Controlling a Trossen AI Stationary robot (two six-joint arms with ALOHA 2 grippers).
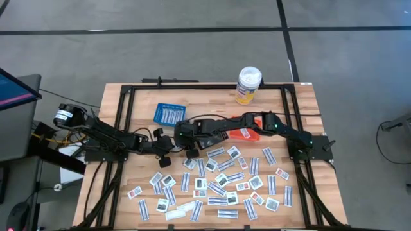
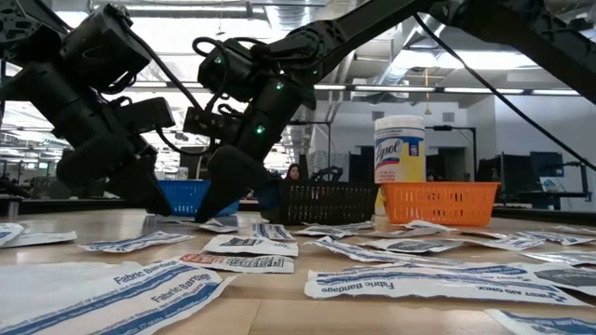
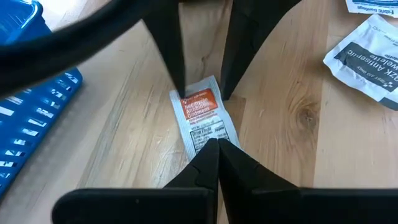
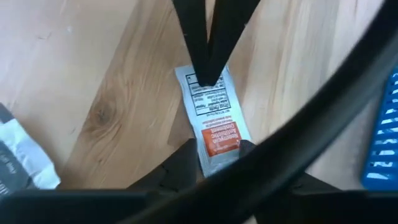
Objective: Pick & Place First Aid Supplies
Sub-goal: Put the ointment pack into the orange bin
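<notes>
A small silver packet point(image 3: 202, 115) with an orange label at one end and black print at the other lies flat on the wooden table point(image 3: 124, 143), near the blue basket point(image 1: 169, 113). My left gripper point(image 3: 217, 144) is shut, its tips on the packet's printed end. My right gripper point(image 4: 216, 155) comes from the opposite side. It is open about as wide as the packet, one fingertip at each long edge of the orange end point(image 4: 219, 138). In the high view the two grippers meet left of the table's middle, the left gripper point(image 1: 170, 149) facing the right gripper point(image 1: 186, 146). My left gripper presses its shut fingertips down on the packet's printed end point(image 3: 208, 132), slanting down from the table's left side. The packet lies flat on the wood under them. My right gripper has its fingers point(image 3: 179, 87) beside the orange end's two long edges, slanting down from the right; whether they touch it, I cannot tell.
Several white first aid packets point(image 1: 218, 183) are scattered over the near half of the table. A wipe packet point(image 3: 367, 56) lies close by. A white bottle point(image 1: 248, 85) stands at the far edge, an orange basket point(image 1: 247, 131) is under the right arm, and a black basket point(image 2: 326, 200) is in the low view.
</notes>
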